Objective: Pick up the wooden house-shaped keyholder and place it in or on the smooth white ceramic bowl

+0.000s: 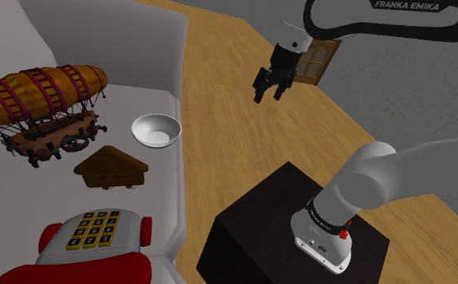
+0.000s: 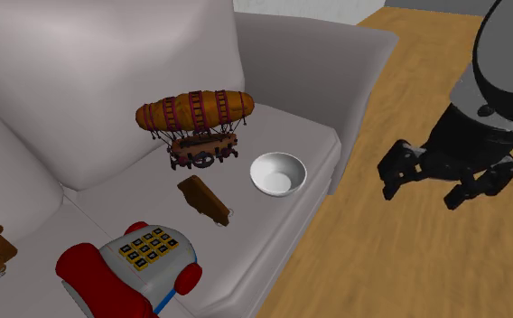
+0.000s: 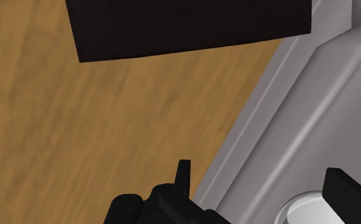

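The keyholder [image 1: 110, 167] is a brown wooden house shape standing upright on the grey sofa seat [image 1: 167, 210]. In the second exterior view the keyholder [image 2: 206, 200] lies between the toy phone and the bowl. The smooth white bowl [image 1: 156, 130] stands empty a short way beyond it, near the seat's edge; the bowl [image 2: 278, 173] is upright. My black gripper [image 1: 271, 93] hangs open over the wooden floor, off the sofa and well apart from both. The gripper [image 2: 437, 183] holds nothing. In the wrist view the gripper [image 3: 265, 188] shows the bowl's rim [image 3: 300, 210] by one finger.
A toy airship [image 1: 38, 97] sits at the back of the seat, and a red and white toy phone [image 1: 98, 234] near its front. The sofa arm [image 1: 151, 48] rises between seat and floor. The dark stand [image 1: 288, 222] is below the gripper. A wooden panel [image 1: 316, 60] lies behind the gripper.
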Tool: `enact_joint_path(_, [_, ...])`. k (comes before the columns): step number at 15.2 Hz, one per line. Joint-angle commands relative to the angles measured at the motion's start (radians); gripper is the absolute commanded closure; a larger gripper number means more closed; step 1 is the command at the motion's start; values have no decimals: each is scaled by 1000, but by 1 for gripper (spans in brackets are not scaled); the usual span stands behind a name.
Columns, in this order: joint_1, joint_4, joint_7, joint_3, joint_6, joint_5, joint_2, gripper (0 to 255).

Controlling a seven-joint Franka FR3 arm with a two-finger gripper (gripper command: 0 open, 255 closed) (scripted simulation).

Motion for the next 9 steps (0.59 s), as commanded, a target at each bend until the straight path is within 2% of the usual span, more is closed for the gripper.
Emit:
enact_joint_path(1, [15, -15, 46, 40, 52, 21, 32, 0])
enact_joint_path(9, [52, -5, 218, 187, 265, 61, 241, 0])
